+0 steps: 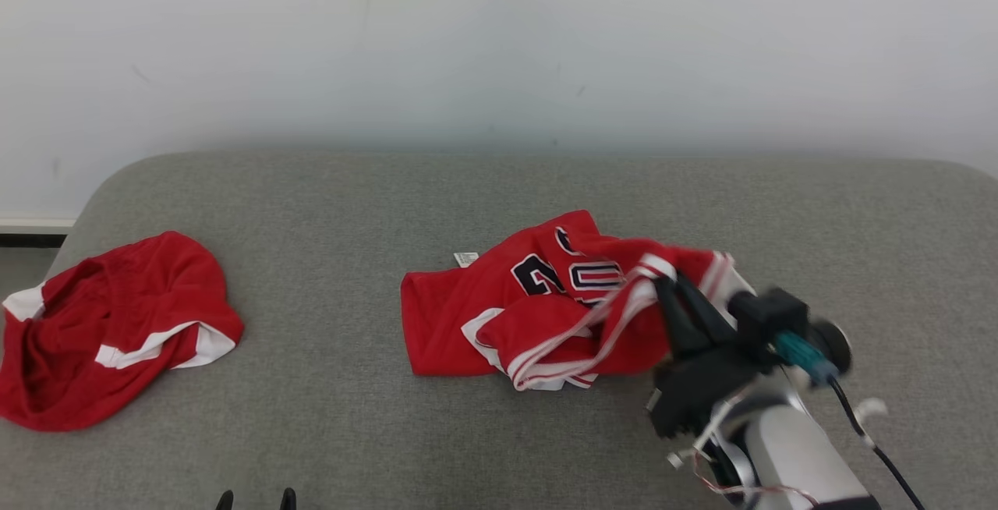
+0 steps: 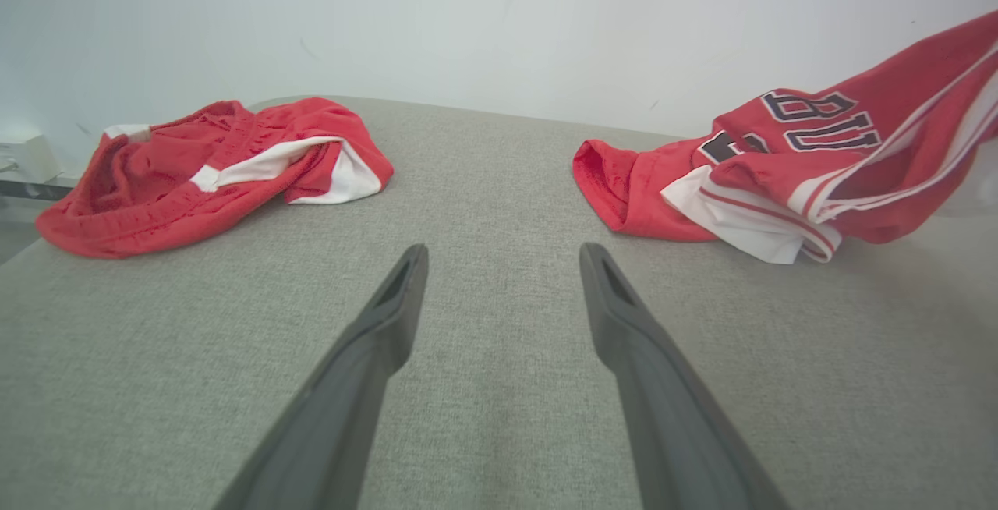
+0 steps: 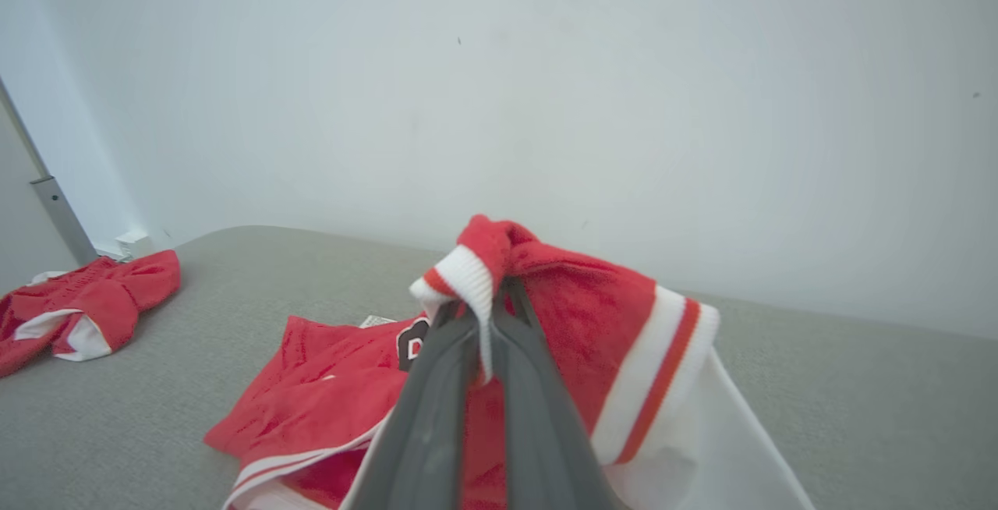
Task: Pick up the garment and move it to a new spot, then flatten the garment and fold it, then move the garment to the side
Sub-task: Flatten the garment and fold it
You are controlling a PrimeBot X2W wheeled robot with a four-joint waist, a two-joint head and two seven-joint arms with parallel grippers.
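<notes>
I count two red garments on the grey table (image 1: 499,190). The jersey (image 1: 499,307) lies at centre, navy "BU" legible, with its white tag (image 1: 465,259) unreadable. The shorts (image 1: 109,323) are at 9 o'clock. My right gripper (image 1: 674,284), at 4 o'clock, pinches the jersey's striped trim. My left gripper (image 2: 503,256) is spread.

Head: high, facing forward-down over grey desk (image 1: 351,206) toward white wall (image 1: 499,42). Left wrist: low, skimming desk. Right wrist: tight against red jersey (image 1: 546,307). Shared across all 3: jersey, red shorts (image 1: 109,331).
</notes>
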